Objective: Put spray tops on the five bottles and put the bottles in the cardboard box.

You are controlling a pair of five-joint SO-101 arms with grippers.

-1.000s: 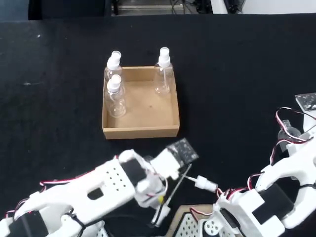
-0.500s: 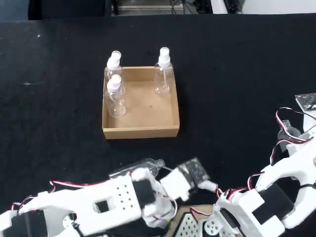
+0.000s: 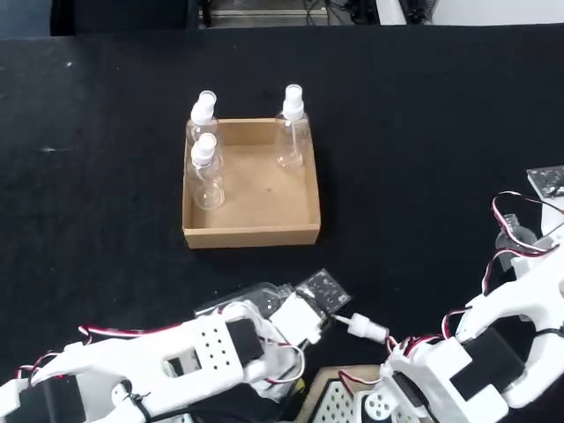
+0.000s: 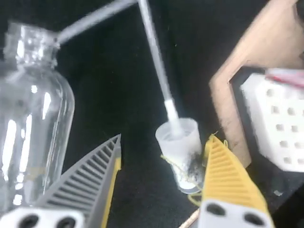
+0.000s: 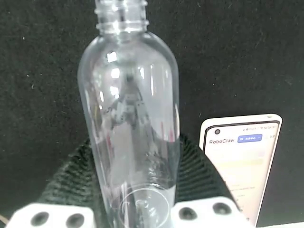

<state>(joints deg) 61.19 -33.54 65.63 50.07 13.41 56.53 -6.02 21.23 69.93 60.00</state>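
Observation:
Three capped clear bottles (image 3: 204, 172) stand in the cardboard box (image 3: 251, 236) at the table's middle. An uncapped clear bottle (image 3: 256, 295) lies in front of the box, partly under my left arm (image 3: 211, 348). Beside it lies a white spray top (image 3: 366, 328) with its thin tube. In the left wrist view my left gripper (image 4: 164, 142) is open, the spray top (image 4: 179, 149) sits between its fingers near the yellow one, and the bottle (image 4: 28, 118) lies by the grey one. My right gripper (image 5: 130, 190) is shut on another uncapped bottle (image 5: 130, 104).
A phone (image 5: 242, 161) lies on the black cloth beside the right gripper, at the table's right edge (image 3: 546, 181). A wooden board (image 4: 247, 71) with a white perforated arm base (image 4: 275, 118) sits at the front edge, close to the spray top.
My left arm swung right over the spray top, then drew back and lower. The lying bottle came into sight. The spray top has not moved. The right arm kept still.

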